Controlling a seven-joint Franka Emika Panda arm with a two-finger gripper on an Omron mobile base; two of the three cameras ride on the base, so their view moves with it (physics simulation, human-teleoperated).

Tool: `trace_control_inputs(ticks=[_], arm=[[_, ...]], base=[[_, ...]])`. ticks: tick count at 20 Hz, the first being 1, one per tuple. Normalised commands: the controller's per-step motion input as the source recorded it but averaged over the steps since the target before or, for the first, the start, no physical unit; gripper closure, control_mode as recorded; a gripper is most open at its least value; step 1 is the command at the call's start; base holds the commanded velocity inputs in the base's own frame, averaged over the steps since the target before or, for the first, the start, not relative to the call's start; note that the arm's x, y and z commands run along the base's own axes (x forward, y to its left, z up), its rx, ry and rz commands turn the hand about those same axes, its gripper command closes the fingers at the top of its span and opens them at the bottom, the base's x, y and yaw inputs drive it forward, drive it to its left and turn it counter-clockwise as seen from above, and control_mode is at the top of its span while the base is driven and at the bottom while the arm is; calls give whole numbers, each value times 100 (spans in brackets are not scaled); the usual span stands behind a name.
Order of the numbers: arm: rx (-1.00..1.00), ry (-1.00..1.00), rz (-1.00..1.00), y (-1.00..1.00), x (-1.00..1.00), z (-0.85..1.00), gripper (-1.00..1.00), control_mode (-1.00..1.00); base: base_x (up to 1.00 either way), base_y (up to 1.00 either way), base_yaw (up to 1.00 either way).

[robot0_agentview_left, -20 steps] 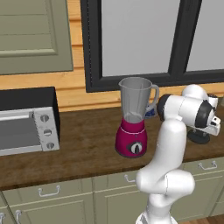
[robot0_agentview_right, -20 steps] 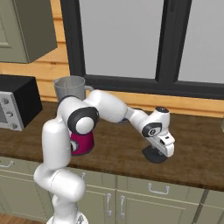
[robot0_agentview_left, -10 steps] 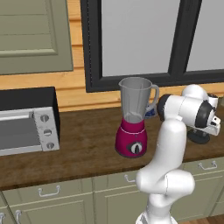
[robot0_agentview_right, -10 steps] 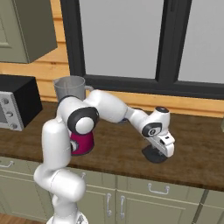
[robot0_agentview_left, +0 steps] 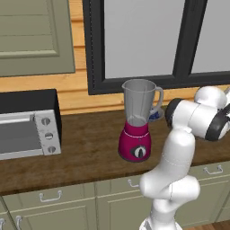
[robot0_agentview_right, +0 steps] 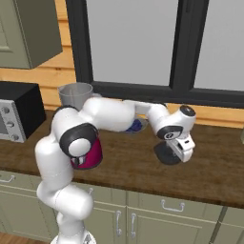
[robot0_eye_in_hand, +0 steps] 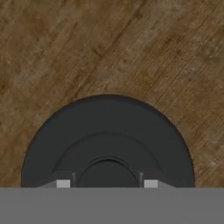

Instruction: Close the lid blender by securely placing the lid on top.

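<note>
The blender stands on the wood counter, magenta base with a black dial, its clear grey jar open at the top; in the right base view the jar rises behind my arm. The lid, a black round flat cap, is held above the counter well to the blender's right. My gripper points down onto it. In the hand view the lid spreads across the lower half, and my gripper has its two tips tight against either side of the lid's raised middle knob.
A black-and-silver toaster oven stands at the counter's left end. A small blue object lies by the wall behind the blender. Window frames and wood panelling run along the back. Bare wood counter lies below the lid.
</note>
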Motion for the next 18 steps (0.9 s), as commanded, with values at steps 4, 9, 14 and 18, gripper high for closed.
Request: trace_control_inputs(ticks=[4,9,14,18], arm=[[12,-35,-3,0,-18,100,100,-100],[7,-33,-3,6,-17,100,100,-100],[3,-29,-1,34,-10,100,100,-100],[0,-24,0,53,-2,100,100,-100]], base=[[0,0,0],[0,0,0],[0,0,0],[0,0,0]])
